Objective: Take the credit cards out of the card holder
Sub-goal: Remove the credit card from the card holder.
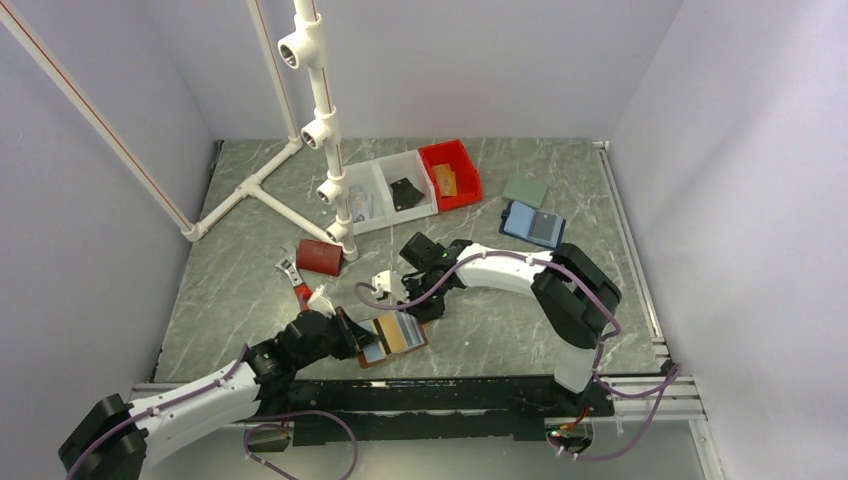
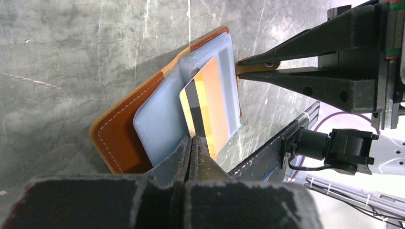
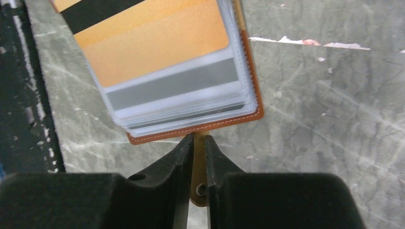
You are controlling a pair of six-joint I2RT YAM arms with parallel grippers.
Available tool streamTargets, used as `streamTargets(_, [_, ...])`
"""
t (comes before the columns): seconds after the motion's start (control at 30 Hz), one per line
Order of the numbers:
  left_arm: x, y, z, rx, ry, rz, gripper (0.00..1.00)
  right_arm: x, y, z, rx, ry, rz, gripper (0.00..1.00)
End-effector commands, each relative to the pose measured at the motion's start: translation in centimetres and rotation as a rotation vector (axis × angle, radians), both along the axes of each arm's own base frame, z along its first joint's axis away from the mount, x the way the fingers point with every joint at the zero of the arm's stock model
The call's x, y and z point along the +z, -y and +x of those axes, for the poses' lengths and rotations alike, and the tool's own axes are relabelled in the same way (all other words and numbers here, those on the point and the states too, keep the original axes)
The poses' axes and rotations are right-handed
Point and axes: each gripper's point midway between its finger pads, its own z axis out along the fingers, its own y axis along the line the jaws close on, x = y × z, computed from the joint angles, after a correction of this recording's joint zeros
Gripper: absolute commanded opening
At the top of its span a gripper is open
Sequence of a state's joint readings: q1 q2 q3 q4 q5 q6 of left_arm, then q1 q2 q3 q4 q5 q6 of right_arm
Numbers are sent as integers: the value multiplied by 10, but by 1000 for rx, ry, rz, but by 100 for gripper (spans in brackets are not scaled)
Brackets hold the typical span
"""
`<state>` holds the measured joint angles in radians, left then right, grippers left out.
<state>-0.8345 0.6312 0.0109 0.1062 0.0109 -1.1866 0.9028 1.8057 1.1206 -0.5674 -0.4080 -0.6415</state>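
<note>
The brown leather card holder (image 1: 372, 352) lies open near the table's front edge, its clear sleeves facing up. It shows in the left wrist view (image 2: 114, 138) and the right wrist view (image 3: 200, 128). An orange credit card (image 2: 212, 105) with a black stripe sticks partway out of a sleeve, also in the right wrist view (image 3: 157, 45). My left gripper (image 2: 193, 140) is shut on that card's near end, seen from above too (image 1: 352, 335). My right gripper (image 3: 199, 140) is shut on the holder's snap strap (image 3: 199, 191), and appears from above (image 1: 420, 303). A pale card with a grey stripe (image 3: 172, 86) stays in a sleeve.
A red bin (image 1: 450, 173) and a clear divided tray (image 1: 385, 190) stand at the back. A blue case with a grey panel (image 1: 533, 224) and a green pad (image 1: 525, 190) lie back right. A dark red box (image 1: 320, 256), a white pipe frame (image 1: 320, 130) and small tools (image 1: 290, 268) are left.
</note>
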Motion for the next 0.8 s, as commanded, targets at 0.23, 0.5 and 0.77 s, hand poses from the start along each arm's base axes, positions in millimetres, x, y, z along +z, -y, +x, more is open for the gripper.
streamTargets(0.23, [20, -4, 0, -49, 66, 68, 0, 53, -4, -13, 68, -117, 183, 26])
streamTargets(0.5, [32, -11, -4, -70, 88, 104, 0, 76, -5, -18, 80, -171, 277, 37])
streamTargets(0.77, [55, -11, -7, -153, 196, 128, 0, 85, -10, -28, 91, -243, 332, 49])
